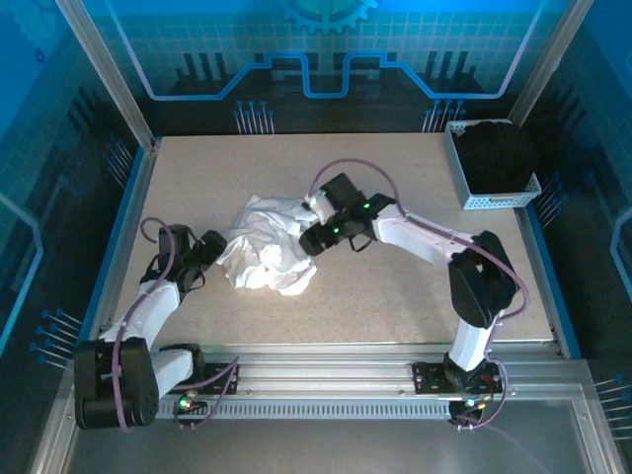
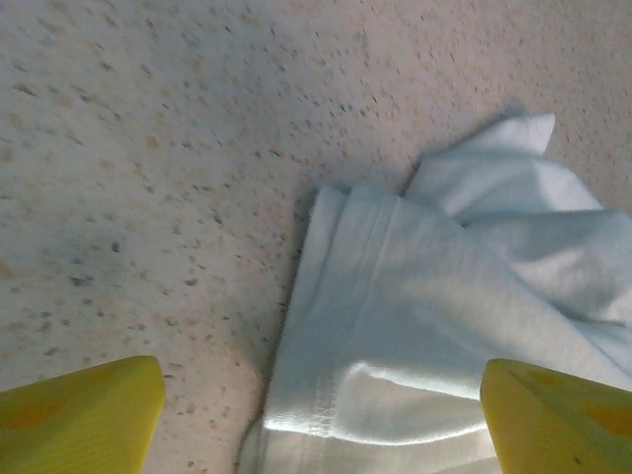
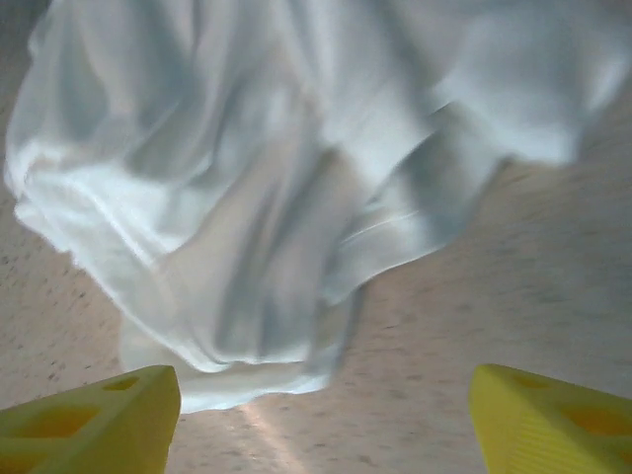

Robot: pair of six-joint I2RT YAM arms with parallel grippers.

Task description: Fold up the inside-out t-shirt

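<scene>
From above, the inside-out t-shirt point(image 1: 269, 249) lies in a crumpled white heap left of the middle of the worktop point(image 1: 395, 296). The left fingers point(image 1: 213, 247) sit at its left edge and the right fingers point(image 1: 314, 225) at its upper right edge. Bare surface runs all round the heap, widest to the right and at the far side. A basket point(image 1: 472, 193) with a black garment point(image 1: 499, 153) stands in the far right corner, well apart from the shirt.

At the left wrist, the yellow left fingers point(image 2: 84, 415) are spread wide and released. A stitched hem of the shirt point(image 2: 425, 326) lies flat between them, nearer the right-hand tip, with speckled worktop open to the left and beyond.

At the right wrist, the right fingers point(image 3: 89, 420) also stand wide apart, grasping nothing. The shirt's point(image 3: 257, 197) draped folds end just ahead of them, with bare worktop between the tips and off to the right.
</scene>
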